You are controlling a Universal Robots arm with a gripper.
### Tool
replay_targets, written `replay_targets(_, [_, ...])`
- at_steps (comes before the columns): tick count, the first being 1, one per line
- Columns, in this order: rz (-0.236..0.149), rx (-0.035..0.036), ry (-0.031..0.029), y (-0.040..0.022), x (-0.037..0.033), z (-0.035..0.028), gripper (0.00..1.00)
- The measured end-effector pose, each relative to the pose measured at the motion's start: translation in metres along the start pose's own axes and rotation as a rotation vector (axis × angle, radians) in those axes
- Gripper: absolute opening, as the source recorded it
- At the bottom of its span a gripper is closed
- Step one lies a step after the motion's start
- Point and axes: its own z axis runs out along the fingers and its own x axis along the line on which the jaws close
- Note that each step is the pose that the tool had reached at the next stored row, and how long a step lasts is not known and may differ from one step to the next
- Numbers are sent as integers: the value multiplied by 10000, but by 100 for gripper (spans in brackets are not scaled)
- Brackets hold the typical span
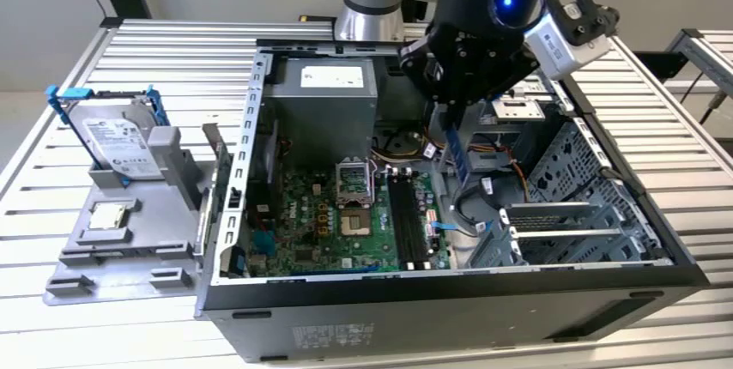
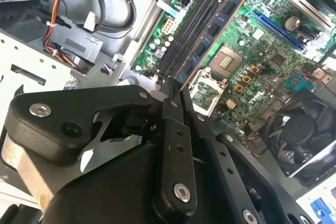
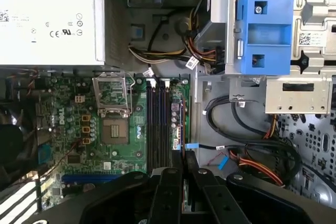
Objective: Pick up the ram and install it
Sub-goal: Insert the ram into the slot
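My gripper (image 1: 451, 116) hangs inside the open computer case (image 1: 458, 300), shut on the ram (image 1: 456, 153), a thin blue stick held on edge below the fingers. In the second wrist view the ram (image 2: 209, 39) shows its blue face with black chips and an orange edge, reaching out from the gripper (image 2: 176, 86) beside the black memory slots (image 2: 186, 32). In the first wrist view the gripper (image 3: 182, 156) holds the ram (image 3: 182, 129) edge-on, just to one side of the memory slots (image 3: 157, 124) and parallel to them. The memory slots (image 1: 403, 214) lie on the green motherboard (image 1: 309, 232).
A grey power supply (image 1: 326, 99) sits at the case's back. The CPU socket (image 1: 353, 206) lies beside the slots. Black and orange cables (image 1: 475, 206) and a drive cage with a blue bracket (image 3: 265, 24) crowd the exterior view's right. A hard drive (image 1: 115, 142) stands on a grey fixture outside the case.
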Motion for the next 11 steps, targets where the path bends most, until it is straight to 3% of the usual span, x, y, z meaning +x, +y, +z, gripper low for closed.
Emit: replay_targets(11, [0,0,0,0,1,46,0])
